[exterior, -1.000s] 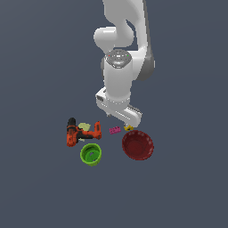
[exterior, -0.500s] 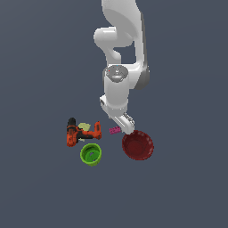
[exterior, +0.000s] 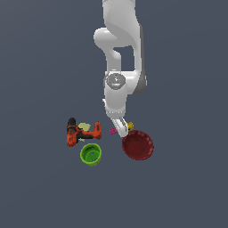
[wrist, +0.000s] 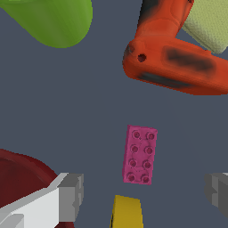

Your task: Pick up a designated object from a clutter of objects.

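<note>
The designated object, a small magenta-pink studded brick [wrist: 140,154], lies flat on the grey floor, and shows as a pink speck [exterior: 112,131] in the exterior view. My gripper [wrist: 144,192] is open, low over the clutter of objects, its two grey fingertips [wrist: 71,196] spread wide with nothing between them. The brick sits just beyond the line between the fingertips, touching neither. In the exterior view the gripper [exterior: 121,129] hangs right beside the brick and partly covers it.
An orange-black power drill [wrist: 173,58] [exterior: 82,132] lies close to the brick, with a pale yellowish piece [wrist: 209,22] behind it. A lime-green cup [exterior: 91,154], a dark red bowl [exterior: 138,145] and a small yellow piece [wrist: 127,211] crowd the gripper's sides.
The arm has come down toward the clutter and its hand has turned, ending close above the pink brick. None of the objects has moved.
</note>
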### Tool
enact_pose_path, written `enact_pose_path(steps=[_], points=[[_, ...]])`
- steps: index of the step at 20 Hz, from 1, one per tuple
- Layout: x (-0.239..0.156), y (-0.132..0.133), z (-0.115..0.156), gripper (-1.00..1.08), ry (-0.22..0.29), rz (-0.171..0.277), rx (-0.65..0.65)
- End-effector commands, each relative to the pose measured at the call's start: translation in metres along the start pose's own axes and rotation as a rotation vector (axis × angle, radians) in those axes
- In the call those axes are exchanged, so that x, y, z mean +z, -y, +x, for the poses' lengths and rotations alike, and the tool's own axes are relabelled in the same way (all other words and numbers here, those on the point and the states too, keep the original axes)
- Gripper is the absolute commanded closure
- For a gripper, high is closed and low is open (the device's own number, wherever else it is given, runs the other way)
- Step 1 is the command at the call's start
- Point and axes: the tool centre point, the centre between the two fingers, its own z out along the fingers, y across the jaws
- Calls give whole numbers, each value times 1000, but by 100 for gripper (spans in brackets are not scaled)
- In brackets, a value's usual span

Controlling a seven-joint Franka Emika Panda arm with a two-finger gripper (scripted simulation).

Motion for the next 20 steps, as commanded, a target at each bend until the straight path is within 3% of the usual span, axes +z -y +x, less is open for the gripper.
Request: enact_pose_path(steps=[1, 20], points=[[7, -3, 0, -92, -3, 0, 43], [35, -10, -1, -92, -6, -1, 110]])
